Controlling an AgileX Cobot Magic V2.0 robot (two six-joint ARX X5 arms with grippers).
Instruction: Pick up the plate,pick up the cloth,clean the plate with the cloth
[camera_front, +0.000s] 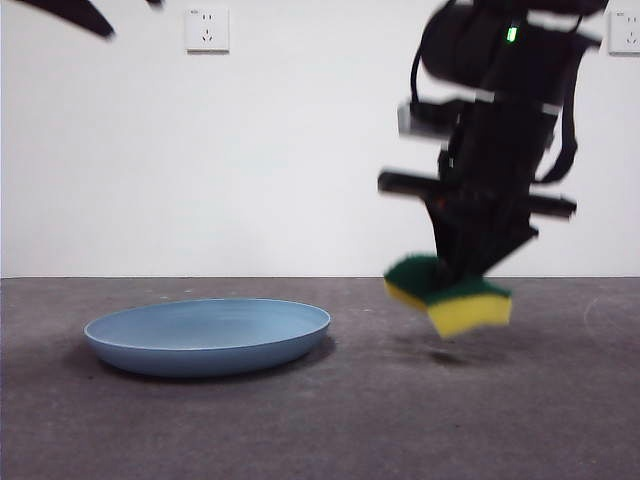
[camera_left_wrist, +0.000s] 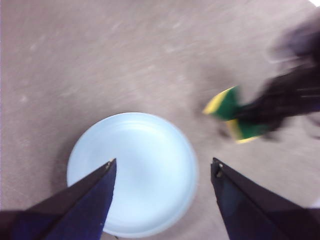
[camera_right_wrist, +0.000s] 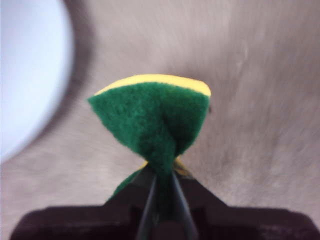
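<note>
The light-blue plate (camera_front: 208, 335) lies flat on the grey table at the left; it also shows in the left wrist view (camera_left_wrist: 132, 172) and at the edge of the right wrist view (camera_right_wrist: 27, 70). My right gripper (camera_front: 462, 272) is shut on the cloth (camera_front: 450, 295), a yellow sponge with a green layer, pinched at its middle (camera_right_wrist: 152, 120) and held just above the table to the right of the plate. My left gripper (camera_left_wrist: 162, 167) is open and empty, high above the plate; it shows in the front view only as a black tip (camera_front: 75, 14) at the top left.
The grey table (camera_front: 350, 420) runs up to a white wall with two sockets (camera_front: 207, 29). The right arm (camera_front: 500, 130) fills the upper right of the front view, and shows blurred in the left wrist view (camera_left_wrist: 292, 95).
</note>
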